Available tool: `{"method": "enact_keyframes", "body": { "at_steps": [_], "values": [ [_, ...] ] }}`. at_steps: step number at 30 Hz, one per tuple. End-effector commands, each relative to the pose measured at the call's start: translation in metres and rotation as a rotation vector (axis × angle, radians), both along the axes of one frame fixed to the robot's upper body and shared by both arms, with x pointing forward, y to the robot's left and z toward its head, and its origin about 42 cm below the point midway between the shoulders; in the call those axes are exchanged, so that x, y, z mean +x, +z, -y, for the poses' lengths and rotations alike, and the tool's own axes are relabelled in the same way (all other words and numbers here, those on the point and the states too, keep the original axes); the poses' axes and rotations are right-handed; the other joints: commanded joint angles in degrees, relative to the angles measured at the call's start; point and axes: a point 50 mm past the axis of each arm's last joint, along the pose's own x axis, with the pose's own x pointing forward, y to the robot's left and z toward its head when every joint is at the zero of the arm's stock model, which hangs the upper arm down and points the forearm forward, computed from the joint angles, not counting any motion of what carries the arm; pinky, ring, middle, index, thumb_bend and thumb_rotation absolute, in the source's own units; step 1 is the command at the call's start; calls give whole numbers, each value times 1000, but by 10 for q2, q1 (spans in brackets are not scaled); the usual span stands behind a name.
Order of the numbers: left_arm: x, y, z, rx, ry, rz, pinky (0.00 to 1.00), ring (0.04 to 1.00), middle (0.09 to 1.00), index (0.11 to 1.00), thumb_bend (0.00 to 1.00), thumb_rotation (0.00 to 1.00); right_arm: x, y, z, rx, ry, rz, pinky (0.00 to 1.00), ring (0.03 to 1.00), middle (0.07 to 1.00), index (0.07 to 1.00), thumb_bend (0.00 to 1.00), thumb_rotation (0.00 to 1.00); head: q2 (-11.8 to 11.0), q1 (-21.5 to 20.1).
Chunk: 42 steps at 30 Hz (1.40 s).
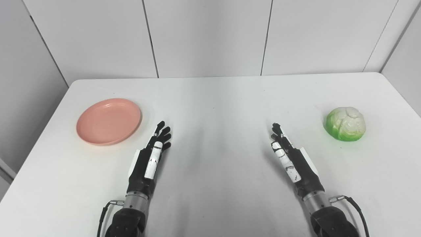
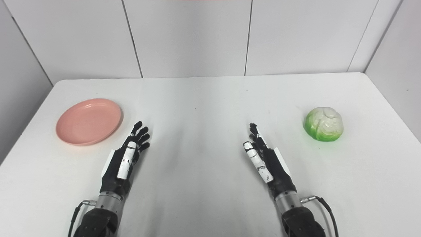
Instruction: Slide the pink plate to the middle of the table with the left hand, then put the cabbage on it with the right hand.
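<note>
Left hand (image 1: 152,154): black, white-thumbed, fingers (image 1: 163,131) extended and spread, nothing held, just beside the round pink plastic plate (image 1: 109,121) at the left of the white table (image 1: 217,98). Right hand (image 1: 288,154): fingers stretched out straight, nothing held, well apart from the pale green cabbage head (image 1: 345,124) at the right. No differing detail was afforded by either eye view
</note>
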Motion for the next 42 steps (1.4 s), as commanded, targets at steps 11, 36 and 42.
{"method": "enact_keyframes", "body": {
  "at_steps": [11, 36, 42],
  "values": [
    [-1, -6, -2, 7, 5, 4, 905, 931, 941, 936, 338, 1000, 3, 10, -4, 11, 23, 34, 962, 971, 992, 989, 362, 1000, 1, 2],
    [1, -7, 8, 0, -11, -1, 916, 939, 950, 942, 309, 1000, 4, 8, 5, 7, 25, 32, 960, 973, 993, 990, 317, 1000, -23, 78],
    [2, -15, 25, 7, -32, -32, 940, 962, 966, 959, 294, 1000, 3, 6, 18, 11, 31, 32, 968, 979, 1000, 1000, 298, 1000, -57, 166]
  ]
}}
